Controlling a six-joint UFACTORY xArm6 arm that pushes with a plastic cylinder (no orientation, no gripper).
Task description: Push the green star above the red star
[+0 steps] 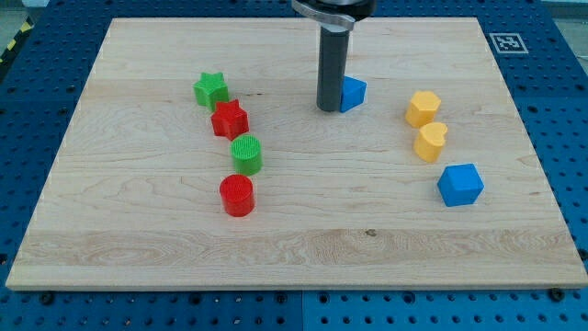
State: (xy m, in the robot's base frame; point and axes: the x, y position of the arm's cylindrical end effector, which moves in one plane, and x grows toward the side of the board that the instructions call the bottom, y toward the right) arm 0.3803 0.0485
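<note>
The green star (210,89) lies at the view's upper left on the wooden board (294,248). The red star (230,119) sits just below and to its right, touching it. My tip (329,108) is at the end of the dark rod, well to the right of both stars. It stands against the left side of a small blue block (353,93).
A green cylinder (247,154) and a red cylinder (237,195) lie below the red star. At the view's right are a yellow hexagonal block (424,108), a yellow heart (430,141) and a blue cube (459,184).
</note>
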